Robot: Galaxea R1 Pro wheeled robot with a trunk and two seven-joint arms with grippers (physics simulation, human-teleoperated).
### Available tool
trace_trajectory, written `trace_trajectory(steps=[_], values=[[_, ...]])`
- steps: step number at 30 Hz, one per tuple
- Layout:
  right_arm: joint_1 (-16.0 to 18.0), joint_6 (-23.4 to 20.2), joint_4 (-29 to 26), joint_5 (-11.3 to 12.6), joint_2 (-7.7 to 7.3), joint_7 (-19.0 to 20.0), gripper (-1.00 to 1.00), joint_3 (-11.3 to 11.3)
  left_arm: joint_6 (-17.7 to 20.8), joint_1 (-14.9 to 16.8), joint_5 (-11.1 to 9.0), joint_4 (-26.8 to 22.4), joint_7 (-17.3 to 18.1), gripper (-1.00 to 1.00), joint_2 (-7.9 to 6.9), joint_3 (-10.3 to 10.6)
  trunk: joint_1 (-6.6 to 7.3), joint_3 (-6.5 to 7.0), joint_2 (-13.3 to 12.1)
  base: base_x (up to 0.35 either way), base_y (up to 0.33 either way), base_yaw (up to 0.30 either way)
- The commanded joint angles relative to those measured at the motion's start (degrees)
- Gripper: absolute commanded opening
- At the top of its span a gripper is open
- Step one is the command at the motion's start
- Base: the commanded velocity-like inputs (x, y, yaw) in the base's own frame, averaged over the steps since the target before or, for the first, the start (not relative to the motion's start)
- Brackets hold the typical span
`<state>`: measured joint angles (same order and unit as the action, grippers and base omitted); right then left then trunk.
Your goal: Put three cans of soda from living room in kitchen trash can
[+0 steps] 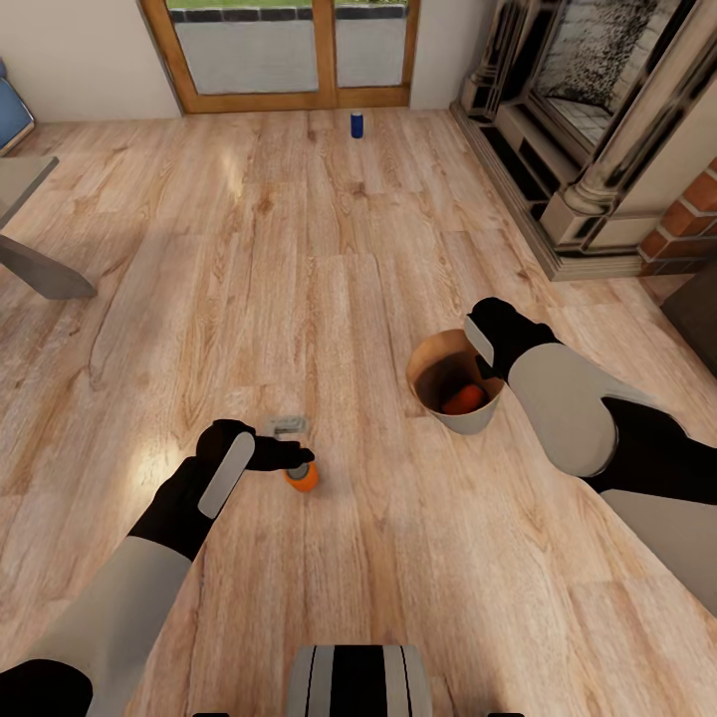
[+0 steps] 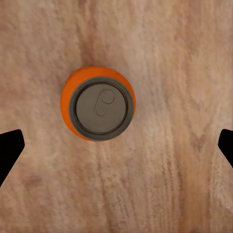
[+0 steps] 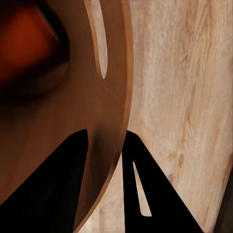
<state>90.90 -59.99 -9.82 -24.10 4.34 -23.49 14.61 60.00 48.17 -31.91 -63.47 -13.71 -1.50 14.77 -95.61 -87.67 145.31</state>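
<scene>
Wood floor (image 1: 329, 249) runs through the living room up to a dark ornate fireplace (image 1: 588, 129) and a glazed door (image 1: 289, 50), both cut off by the edge of the head view. An orange can (image 1: 303, 477) stands upright on the boards, its grey top facing up. The left claw (image 1: 291, 458) hangs right above it, partly hiding it; in the left wrist view the can (image 2: 98, 104) sits between two dark fingertips (image 2: 9, 148) spread wide at the frame's sides, touching neither. The tash can (image 1: 466, 415) stands on the floor nearby, a second orange can (image 1: 463, 400) lying inside, half lost in shadow. The right claw (image 1: 485, 349) straddles the bin's rim, one finger (image 3: 53, 194) inside the wall (image 3: 116, 77), the other outside. A dark blue can (image 1: 357, 124) stands far off near the door, small and hard to make out.
</scene>
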Motion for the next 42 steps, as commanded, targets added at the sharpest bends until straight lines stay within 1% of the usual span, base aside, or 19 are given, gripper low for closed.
trace_trajectory(steps=[1, 4, 6, 10, 13, 15, 26, 30, 32, 33, 35, 37, 38, 42], values=[[-0.4, 0.0, 1.3, 4.2, 0.03, 0.3, -1.0, 1.8, 0.0, 0.0, 0.0, 0.0, 0.0, 1.0, 0.01, 0.0, -0.03, -0.01, 0.0, 0.0, 0.0, 0.0], [1.5, 0.0, 3.1, 4.2, 0.05, 0.0, -1.0, 1.9, 0.0, 0.0, 0.0, 0.2, -0.1, 1.0, 0.01, 0.1, -0.03, -0.01, 0.0, 0.0, 0.0, 0.0], [2.0, 0.0, 3.6, 4.2, 0.05, -0.6, -1.0, 2.1, 0.0, 0.0, 0.0, 0.2, -0.1, 1.0, 0.01, 0.1, -0.03, -0.01, 0.0, 0.0, 0.0, 0.0], [3.0, 0.0, 4.4, 4.2, 0.04, -2.8, -1.0, 4.1, 0.0, 0.0, 0.0, 0.3, -0.1, 1.0, 0.02, 0.1, -0.03, -0.01, 0.0, 0.0, 0.0, 0.0], [3.8, 0.0, 5.1, 4.2, 0.05, -3.6, -1.0, 4.7, 0.0, 0.0, 0.0, 0.3, -0.1, 1.0, 0.02, 0.1, -0.03, -0.01, 0.0, 0.0, 0.0, 0.0], [5.5, 0.0, 6.2, 4.2, 0.06, -4.7, -1.0, 5.2, 0.0, -0.1, 0.0, 0.4, -0.1, 1.0, 0.05, 0.1, -0.03, -0.01, 0.0, 0.0, 0.0, 0.0], [8.2, 0.0, 6.8, 4.2, -0.02, -5.1, -1.0, 5.5, 0.0, -0.1, 0.0, 0.4, -0.1, 1.0, 0.09, 0.1, -0.03, -0.01, 0.0, 0.0, 0.0, 0.0], [11.1, 0.0, 8.5, 4.2, -0.03, -5.3, -1.0, 5.5, 0.0, -0.1, 0.0, 0.4, -0.1, 1.0, 0.09, 0.0, -0.03, -0.01, 0.0, 0.0, 0.0, 0.0], [12.6, 0.0, 9.5, 4.3, -0.03, -6.2, -1.0, 5.6, 0.0, -0.1, 0.0, 0.5, -0.1, 1.0, 0.09, 0.0, -0.03, -0.01, 0.0, 0.0, 0.0, 0.0], [13.6, 0.0, 10.4, 4.3, -0.03, -7.3, -1.0, 5.8, 0.0, -0.1, 0.0, 0.5, -0.1, 1.0, 0.09, 0.0, -0.03, -0.01, 0.0, 0.0, 0.0, 0.0], [14.3, 0.0, 11.0, 4.3, -0.05, -8.3, -1.0, 6.3, 0.0, -0.1, 0.0, 0.5, -0.2, 1.0, 0.09, 0.0, -0.03, -0.01, 0.0, 0.0, 0.0, 0.0], [15.0, 0.0, 11.5, 4.3, -0.15, -9.2, -1.0, 7.5, 0.0, -0.2, 0.0, 0.5, -0.3, 1.0, 0.09, 0.0, -0.03, -0.01, 0.0, 0.0, 0.0, 0.0], [16.0, 0.0, 11.8, 4.3, -0.13, -9.7, -1.0, 8.4, 0.0, -0.2, 0.0, 0.5, -0.3, 1.0, 0.09, 0.1, -0.03, -0.01, 0.0, 0.0, 0.0, 0.0], [17.2, 0.0, 12.0, 4.3, -0.03, -10.0, -1.0, 9.1, 0.0, -0.2, 0.0, 0.5, -0.3, 1.0, 0.15, 0.1, -0.03, -0.01, 0.0, 0.0, 0.0, 0.0]])
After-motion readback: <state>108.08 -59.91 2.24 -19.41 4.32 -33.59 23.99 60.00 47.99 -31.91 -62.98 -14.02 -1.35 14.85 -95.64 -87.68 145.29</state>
